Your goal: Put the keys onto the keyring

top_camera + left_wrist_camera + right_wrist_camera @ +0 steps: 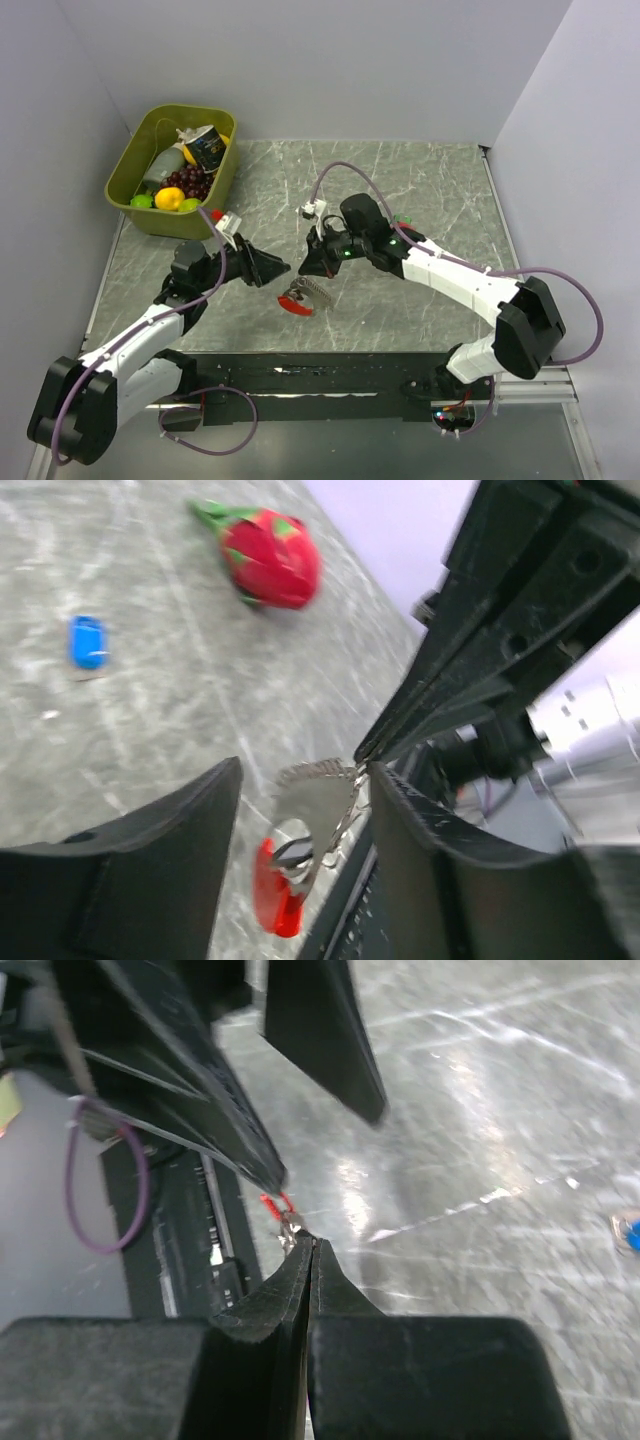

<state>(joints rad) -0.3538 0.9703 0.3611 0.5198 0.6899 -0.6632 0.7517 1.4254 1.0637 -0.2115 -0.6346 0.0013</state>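
Pinching the keyring (pixel 278 895) by its silvery chain between fully closed fingers, the right end effector (pixel 310 1247) hung it over the tabletop (pixel 150 720), apparently to present it. The left end effector (pixel 305 780), half open and holding nothing, was near the dangling red clip. The blue key (pixel 88 642) lay well apart, unthreaded.

Your bench (pixel 420 180): grey marbled stone look, smooth, semi-gloss, throws glare. Keyring (pixel 280 890): red clip looks like glossy plastic; chain & rings are bright silvery metal. Key (pixel 88 642) head: smooth blue, prob. plastic. Left fingers (pixel 150 870): matt black plastic. Toy fruit (pixel 270 555): shiny red. Bin (pixel 135 160), far-left bench corner: smooth green plastic.
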